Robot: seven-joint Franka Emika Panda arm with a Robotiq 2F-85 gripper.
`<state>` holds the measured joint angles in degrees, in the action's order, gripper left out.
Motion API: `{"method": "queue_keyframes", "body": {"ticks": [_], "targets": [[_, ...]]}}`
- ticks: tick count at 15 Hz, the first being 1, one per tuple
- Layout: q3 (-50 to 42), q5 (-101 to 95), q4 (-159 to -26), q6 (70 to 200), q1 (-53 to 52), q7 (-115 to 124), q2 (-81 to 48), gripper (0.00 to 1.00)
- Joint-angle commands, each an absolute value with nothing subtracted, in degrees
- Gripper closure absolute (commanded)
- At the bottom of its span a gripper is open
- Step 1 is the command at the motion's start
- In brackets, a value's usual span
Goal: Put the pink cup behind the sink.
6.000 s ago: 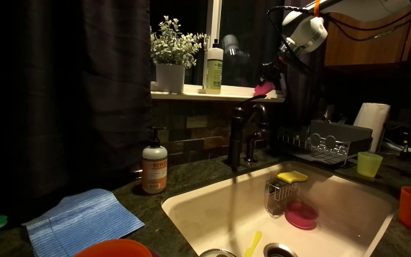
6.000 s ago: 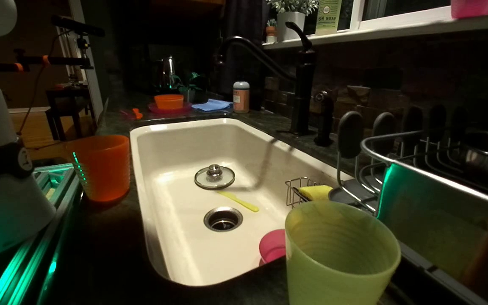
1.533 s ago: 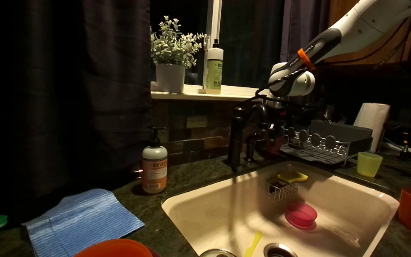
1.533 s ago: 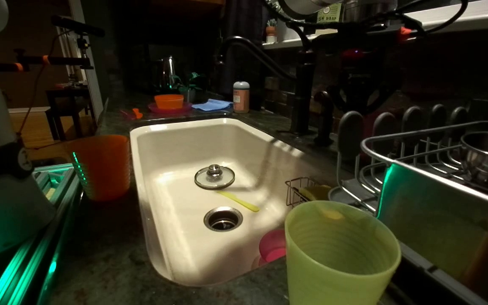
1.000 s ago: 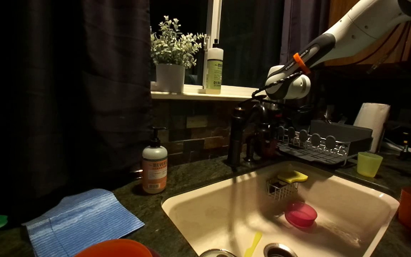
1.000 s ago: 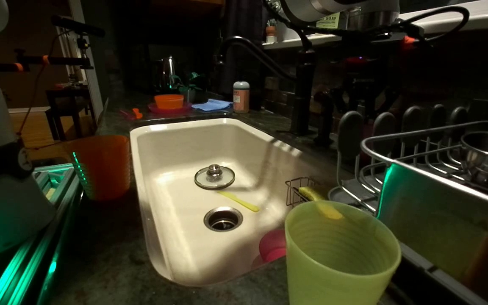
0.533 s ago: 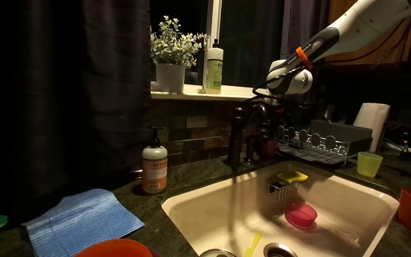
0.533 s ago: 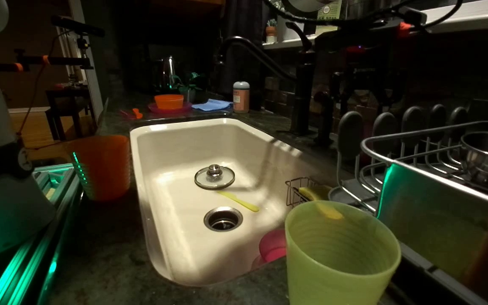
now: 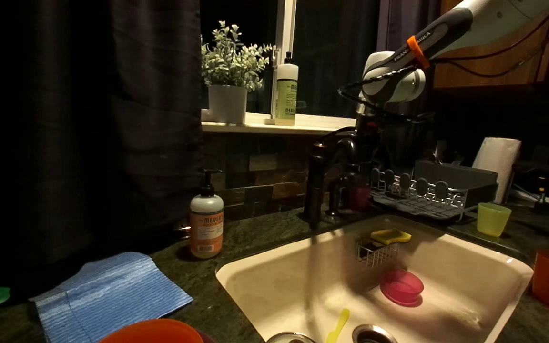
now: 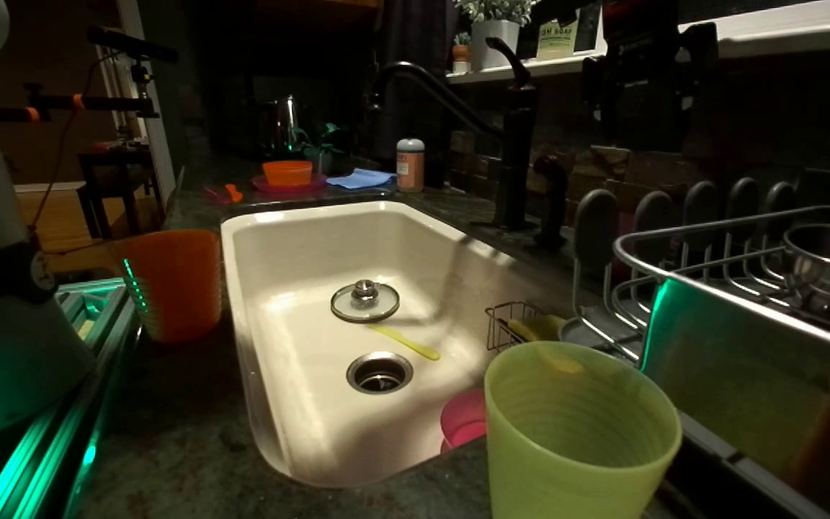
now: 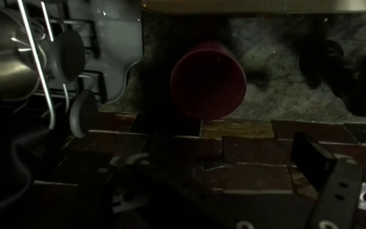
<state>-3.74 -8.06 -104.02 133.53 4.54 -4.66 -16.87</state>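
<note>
The pink cup (image 11: 208,82) stands upright on the dark counter behind the sink (image 9: 274,281), its mouth facing up in the wrist view. It sits between the faucet and the dish rack. Shadow makes the cup (image 9: 360,197) look dark red in an exterior view, partly covered by the rack's side. Above it and toward the tiled wall hangs my gripper (image 11: 221,162), jaws wide apart with nothing between them. Dark fingers (image 11: 313,159) show clear of the cup. In an exterior view the gripper (image 10: 644,97) is up near windowsill height.
The black faucet (image 10: 516,151) rises close to the cup. A dish rack (image 9: 422,205) with a steel pot (image 10: 829,263) flanks it. A rounder pink item (image 9: 402,286) lies in the sink. A yellow-green cup (image 10: 581,432) and an orange cup (image 10: 173,288) stand on the counter.
Six seconds ago the pink cup was at the windowsill with the gripper on it; now it stands on the counter. Within the last second the jaws have spread and the arm has risen.
</note>
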Motion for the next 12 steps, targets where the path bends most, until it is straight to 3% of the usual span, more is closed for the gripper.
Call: {"method": "queue_keyframes", "body": {"ticks": [1, 11, 12], "targets": [[-5.8, -12.71, -106.8, 133.52, 2.32, 4.12, -12.76, 0.0], [-6.01, -16.53, -112.02, 128.39, 2.57, 14.05, -2.22, 0.0], [-5.63, -14.81, -108.23, 129.42, 2.94, 11.84, -5.85, 0.0]]}}
